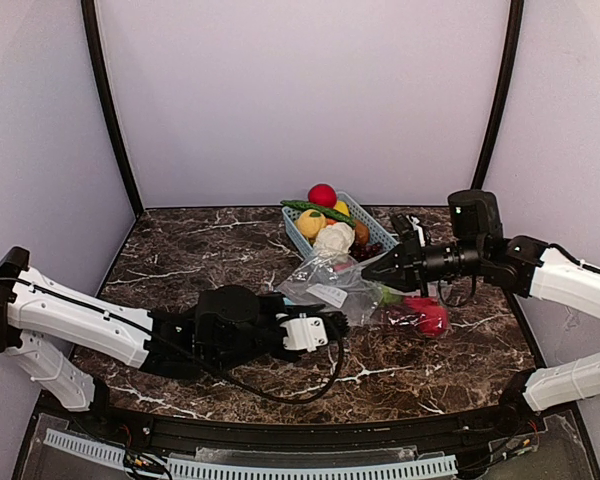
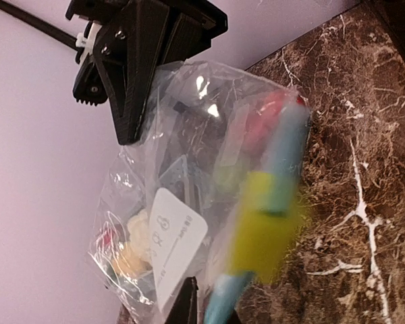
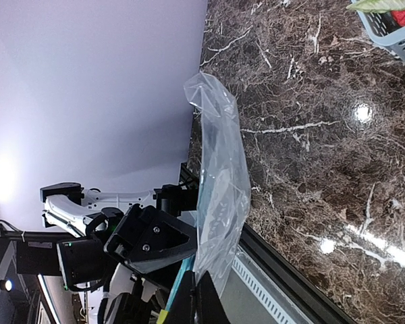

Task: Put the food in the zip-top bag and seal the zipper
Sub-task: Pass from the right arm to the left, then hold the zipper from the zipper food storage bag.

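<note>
While the zip-top bag (image 1: pixel 325 288) is held slack over the middle of the table (image 1: pixel 200 250), between the two arms, most of the food (image 1: pixel 311 222) sits in the light-blue basket (image 1: pixel 294 240) just behind it. One red piece (image 1: pixel 428 316) with a green top lies on the marble just beside the bag, under the right arm. Coloured shapes show through the film in the left wrist view, but whether any lie inside cannot be told.

The right gripper (image 1: pixel 372 272) is pressed together on the bag's right-hand edge. The left gripper (image 1: pixel 332 326) meets the bag's near edge; whether its jaws have pinched the film cannot be told.

Step in hand, by judgement: securing and spreading the bag's mouth, with no food loaded yet. The next move calls for one firm hold on the rim, freeing the other arm to fetch food.

Obstacles: the limp, crumpled film may fold the mouth closed, and the bag lies between the left arm and the basket.
</note>
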`<control>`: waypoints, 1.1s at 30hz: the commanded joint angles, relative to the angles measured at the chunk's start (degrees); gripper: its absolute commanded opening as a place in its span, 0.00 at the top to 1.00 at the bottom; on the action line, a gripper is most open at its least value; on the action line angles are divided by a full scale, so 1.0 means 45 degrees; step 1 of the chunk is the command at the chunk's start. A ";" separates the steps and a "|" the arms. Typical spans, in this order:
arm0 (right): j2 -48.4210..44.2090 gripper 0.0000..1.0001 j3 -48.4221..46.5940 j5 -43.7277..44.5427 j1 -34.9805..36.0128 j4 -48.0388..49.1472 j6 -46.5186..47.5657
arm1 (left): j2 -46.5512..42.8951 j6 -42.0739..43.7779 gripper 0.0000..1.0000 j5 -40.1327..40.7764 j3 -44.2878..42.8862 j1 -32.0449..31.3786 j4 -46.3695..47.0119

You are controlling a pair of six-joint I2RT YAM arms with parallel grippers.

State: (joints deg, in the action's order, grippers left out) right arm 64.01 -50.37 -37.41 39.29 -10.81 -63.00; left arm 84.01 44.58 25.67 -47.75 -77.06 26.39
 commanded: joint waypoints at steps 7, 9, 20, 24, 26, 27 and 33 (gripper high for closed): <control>-0.0490 0.50 0.0028 0.0570 -0.0322 -0.0357 0.0788 | -0.0809 -0.2306 0.99 -0.1257 -0.1009 -0.0007 -0.2826; -0.0889 0.40 -0.0218 0.1531 -0.0334 -0.0999 0.1638 | -0.1079 -0.3504 0.99 -0.2204 -0.1321 0.0139 -0.4049; -0.2702 0.32 -0.0352 0.1502 0.0184 -0.1836 0.7715 | -0.1480 -1.0560 0.99 -0.7820 -0.2046 0.1397 -0.6849; -0.2582 0.36 -0.0448 0.1301 0.1574 -0.1552 0.9086 | -0.1463 -1.1515 0.99 -0.7838 -0.2166 0.1519 -0.7269; -0.2262 0.39 -0.0653 0.1489 0.2263 -0.1553 0.9579 | -0.1400 -1.1872 0.99 -0.7944 -0.2254 0.1560 -0.7469; -0.1971 0.41 -0.0737 0.1513 0.2473 -0.1479 0.9725 | -0.1358 -1.2063 0.99 -0.8045 -0.2283 0.1587 -0.7507; -0.0765 0.47 -0.0885 0.0878 0.3329 -0.0278 1.0099 | -0.1380 -1.2654 0.99 -0.8894 -0.2208 0.1667 -0.7349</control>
State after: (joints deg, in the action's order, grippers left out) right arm 58.06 -52.71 -31.24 52.14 -17.17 -21.08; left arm 78.54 -8.38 -10.66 -56.29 -70.19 -5.08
